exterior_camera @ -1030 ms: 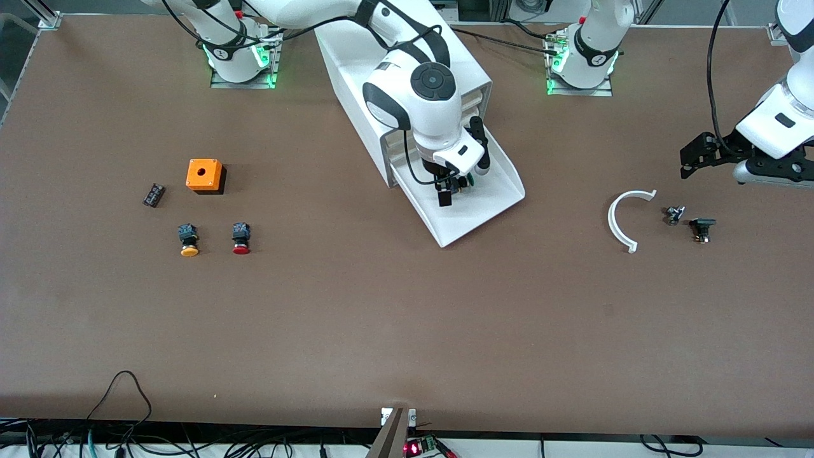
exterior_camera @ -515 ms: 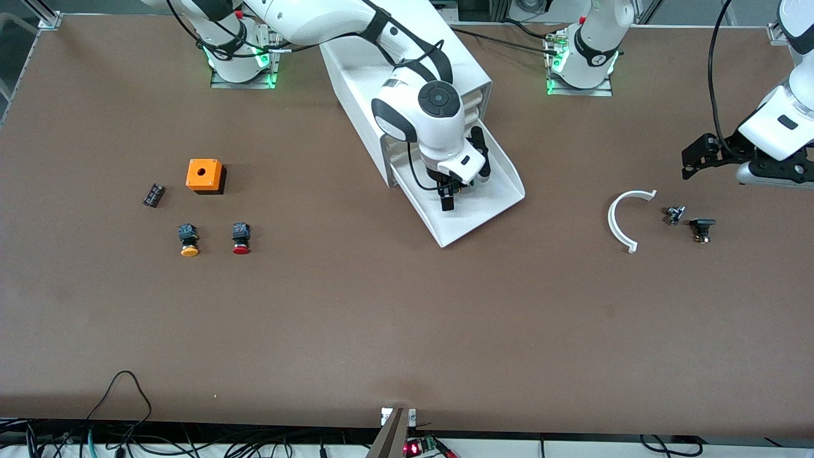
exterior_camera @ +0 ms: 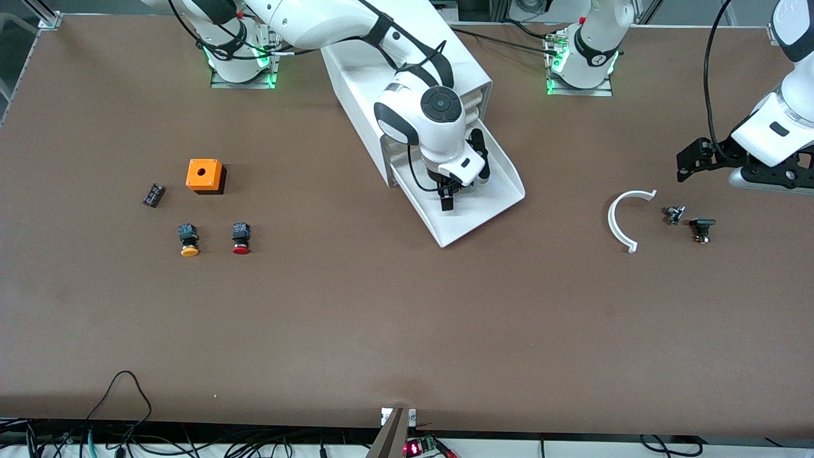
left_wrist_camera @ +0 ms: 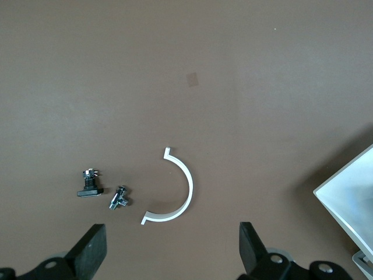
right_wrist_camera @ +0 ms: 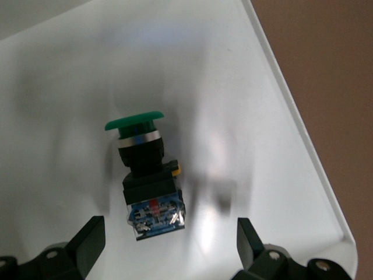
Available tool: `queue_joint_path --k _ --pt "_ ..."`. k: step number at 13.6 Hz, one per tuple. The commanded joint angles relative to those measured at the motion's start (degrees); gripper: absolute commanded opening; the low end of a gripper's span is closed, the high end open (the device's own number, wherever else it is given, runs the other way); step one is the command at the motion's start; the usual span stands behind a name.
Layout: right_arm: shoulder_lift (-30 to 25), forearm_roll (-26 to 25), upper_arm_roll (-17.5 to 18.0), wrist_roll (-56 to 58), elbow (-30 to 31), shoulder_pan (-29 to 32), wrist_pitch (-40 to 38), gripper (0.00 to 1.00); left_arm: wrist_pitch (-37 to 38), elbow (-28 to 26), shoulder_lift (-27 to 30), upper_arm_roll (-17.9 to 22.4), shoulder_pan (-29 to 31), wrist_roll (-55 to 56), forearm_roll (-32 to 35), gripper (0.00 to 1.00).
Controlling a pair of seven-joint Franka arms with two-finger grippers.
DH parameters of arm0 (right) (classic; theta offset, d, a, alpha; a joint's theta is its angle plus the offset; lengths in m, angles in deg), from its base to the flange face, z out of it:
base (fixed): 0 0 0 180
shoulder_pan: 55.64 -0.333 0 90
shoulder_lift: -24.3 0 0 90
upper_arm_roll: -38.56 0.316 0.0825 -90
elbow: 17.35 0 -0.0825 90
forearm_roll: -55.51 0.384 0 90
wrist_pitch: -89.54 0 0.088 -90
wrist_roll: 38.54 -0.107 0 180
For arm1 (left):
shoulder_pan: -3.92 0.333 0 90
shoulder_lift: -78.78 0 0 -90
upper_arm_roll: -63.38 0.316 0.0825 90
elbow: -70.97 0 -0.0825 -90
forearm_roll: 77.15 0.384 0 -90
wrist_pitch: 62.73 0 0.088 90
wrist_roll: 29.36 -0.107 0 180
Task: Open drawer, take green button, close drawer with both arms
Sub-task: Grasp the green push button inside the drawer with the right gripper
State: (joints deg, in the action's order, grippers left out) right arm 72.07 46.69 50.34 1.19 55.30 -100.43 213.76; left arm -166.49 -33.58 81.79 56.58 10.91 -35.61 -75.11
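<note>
The lowest drawer of the white cabinet stands pulled out. The green-capped button lies on its side on the drawer's white floor. My right gripper hangs low over the drawer, open, with one finger on each side of the button's black body in the right wrist view, not touching it. In the front view the gripper hides the button. My left gripper is open and empty over the table at the left arm's end; the left wrist view shows this too.
A white arc piece, a small metal part and a black part lie below the left gripper. An orange box, a yellow-capped button, a red-capped button and a small black block lie toward the right arm's end.
My right gripper has shifted slightly and come lower into the open drawer over the button. My left gripper has stayed about where it was.
</note>
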Motion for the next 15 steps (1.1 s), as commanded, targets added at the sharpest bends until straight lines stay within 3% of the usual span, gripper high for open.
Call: queue_joint_path --k 1,7,9,15 --pt "1.19 0.9 0.08 -0.79 -1.81 -1.18 -0.2 1.0 1.11 3.64 -2.13 0.21 -0.4 -0.16 0.59 1.0" --pt "1.98 0.64 0.43 -0.88 -1.81 -1.53 -0.2 0.97 1.46 4.18 -2.31 0.39 -0.4 0.01 0.59 1.0" --pt "2.16 0.64 0.52 -0.97 -2.16 -1.53 -0.11 0.83 1.46 4.18 -2.31 0.47 -0.4 0.01 0.59 1.0" --pt "2.77 0.2 1.05 -0.44 -3.04 -1.53 -0.11 0.55 1.46 4.27 -2.31 0.47 -0.4 -0.08 0.59 1.0"
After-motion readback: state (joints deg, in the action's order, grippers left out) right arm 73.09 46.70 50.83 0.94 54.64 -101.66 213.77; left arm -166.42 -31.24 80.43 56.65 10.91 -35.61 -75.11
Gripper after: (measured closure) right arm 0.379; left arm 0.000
